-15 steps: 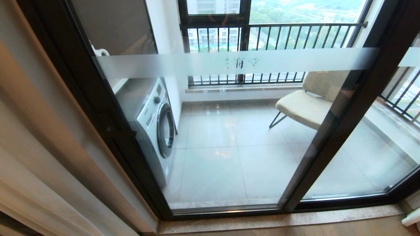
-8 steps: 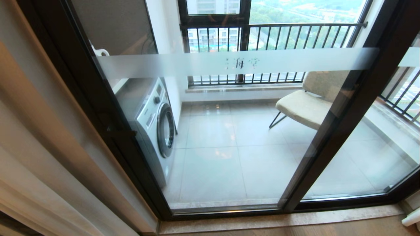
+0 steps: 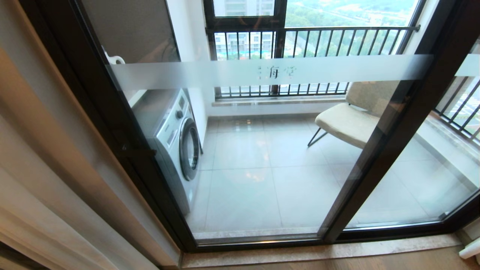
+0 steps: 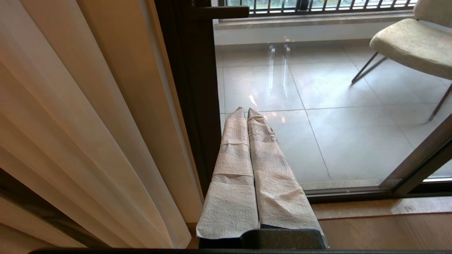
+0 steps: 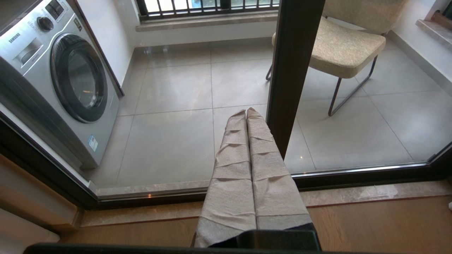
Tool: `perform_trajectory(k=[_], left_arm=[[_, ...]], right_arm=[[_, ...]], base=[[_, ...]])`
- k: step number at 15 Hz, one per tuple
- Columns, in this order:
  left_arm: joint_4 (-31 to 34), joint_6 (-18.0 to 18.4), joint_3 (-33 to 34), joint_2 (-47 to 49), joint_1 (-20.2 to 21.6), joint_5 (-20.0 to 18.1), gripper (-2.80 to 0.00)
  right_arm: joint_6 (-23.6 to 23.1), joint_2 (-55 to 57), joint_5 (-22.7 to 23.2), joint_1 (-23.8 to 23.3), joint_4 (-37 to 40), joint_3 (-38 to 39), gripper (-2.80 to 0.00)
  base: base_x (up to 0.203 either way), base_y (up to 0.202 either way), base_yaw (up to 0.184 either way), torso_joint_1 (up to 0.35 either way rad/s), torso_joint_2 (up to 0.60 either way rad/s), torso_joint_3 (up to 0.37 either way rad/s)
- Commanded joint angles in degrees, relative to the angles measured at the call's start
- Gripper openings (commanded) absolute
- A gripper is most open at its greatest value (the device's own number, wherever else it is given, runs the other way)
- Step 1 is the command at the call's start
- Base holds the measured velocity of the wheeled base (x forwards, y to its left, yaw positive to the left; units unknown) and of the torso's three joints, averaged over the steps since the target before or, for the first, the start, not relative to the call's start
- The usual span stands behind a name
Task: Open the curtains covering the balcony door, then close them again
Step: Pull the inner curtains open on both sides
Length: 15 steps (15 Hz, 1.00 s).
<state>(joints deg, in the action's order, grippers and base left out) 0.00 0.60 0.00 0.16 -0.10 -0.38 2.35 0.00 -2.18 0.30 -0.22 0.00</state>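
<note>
The curtains [image 3: 48, 161] hang bunched at the far left as beige and sheer white pleats, also seen as the curtains [image 4: 81, 116] in the left wrist view. The balcony door [image 3: 270, 150] stands uncovered: glass panels in dark frames with a frosted band [image 3: 270, 71]. My left gripper [image 4: 246, 110] is shut and empty, its tape-wrapped fingers [image 4: 233, 155] pointing at the door frame [image 4: 192, 91] beside the curtain edge. My right gripper [image 5: 246, 111] is shut and empty, aimed at the door's middle post [image 5: 293, 67]. Neither arm shows in the head view.
Behind the glass stand a washing machine [image 3: 176, 142] at the left and a cushioned chair [image 3: 352, 120] at the right, with a dark railing [image 3: 315, 41] beyond. A stone sill [image 3: 318, 251] and wood floor [image 5: 381, 225] run along the door's base.
</note>
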Motion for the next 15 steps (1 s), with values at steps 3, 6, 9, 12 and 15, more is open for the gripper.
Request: perform_trajectory(k=[3, 6, 9, 12, 15], left_arm=[[-0.1, -0.1, 0.0, -0.2, 0.0, 0.0, -2.80], [-0.1, -0.1, 0.0, -0.2, 0.0, -0.1, -2.80], [-0.1, -0.1, 0.0, -0.2, 0.0, -0.1, -2.80], [0.0, 0.1, 0.0, -0.2, 0.0, -0.1, -2.80], [0.0, 0.2, 0.0, -0.2, 0.0, -0.1, -2.80]], right_arm=[[0.0, 0.1, 0.0, 0.0, 0.0, 0.0, -2.80], [0.0, 0.1, 0.0, 0.0, 0.0, 0.0, -2.80], [0.0, 0.1, 0.0, 0.0, 0.0, 0.0, -2.80], [0.0, 0.1, 0.0, 0.0, 0.0, 0.0, -2.80], [0.0, 0.1, 0.0, 0.0, 0.0, 0.0, -2.80]], base=[[0.000, 0.000, 0.000, 0.000, 0.00, 0.000], [0.000, 0.000, 0.000, 0.000, 0.00, 0.000], [0.000, 0.000, 0.000, 0.000, 0.00, 0.000], [0.000, 0.000, 0.000, 0.000, 0.00, 0.000], [0.000, 0.000, 0.000, 0.000, 0.00, 0.000]])
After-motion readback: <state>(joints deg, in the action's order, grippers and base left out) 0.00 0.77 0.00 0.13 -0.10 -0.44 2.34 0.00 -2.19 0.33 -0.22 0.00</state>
